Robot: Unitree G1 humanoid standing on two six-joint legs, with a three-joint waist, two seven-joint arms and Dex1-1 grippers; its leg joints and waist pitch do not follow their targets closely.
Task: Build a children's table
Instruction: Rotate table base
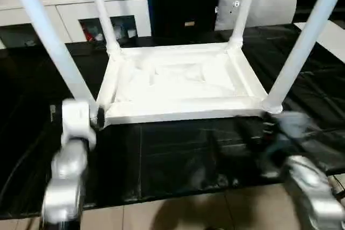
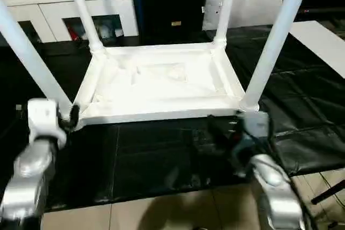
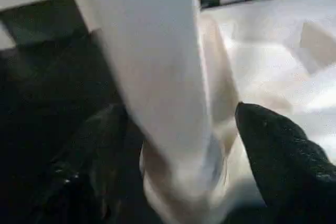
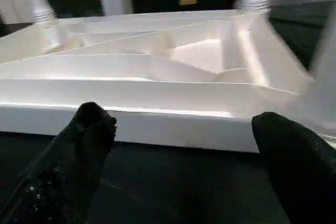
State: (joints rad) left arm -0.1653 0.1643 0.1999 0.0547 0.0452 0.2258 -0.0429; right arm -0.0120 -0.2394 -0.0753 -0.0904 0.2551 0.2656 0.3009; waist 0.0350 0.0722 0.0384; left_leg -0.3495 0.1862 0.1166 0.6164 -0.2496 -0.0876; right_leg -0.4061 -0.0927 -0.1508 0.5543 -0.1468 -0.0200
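Four white legs (image 1: 304,41) stand up from the corner sockets of the white tabletop (image 1: 178,82), which lies upside down, ribbed underside up, on a black sheet (image 1: 178,154) spread over a table. The left gripper (image 3: 178,156) sits at the near-left corner of the tabletop: its two black fingers (image 3: 283,156) stand spread on either side of the base of the near-left leg (image 1: 48,36), with the leg passing between them and a gap visible on each side, so the jaws are open around the leg rather than pinching it. The socket at that corner lies just beyond and between the fingertips. The right gripper (image 4: 184,129) is near the near-right corner, its jaws spread wide with nothing between them; the long near edge of the tabletop runs straight across in front of the fingertips, close but apart from them, and the base of the near-right leg rises just beside its outer finger. Beyond the tabletop, far past both pairs of jaws, stand a white cabinet (image 1: 64,12) and a grey pillow (image 1: 264,4) against a dark backdrop. Pale floor tiles (image 1: 178,211) show at the near edge of the sheet, behind the silver forearms
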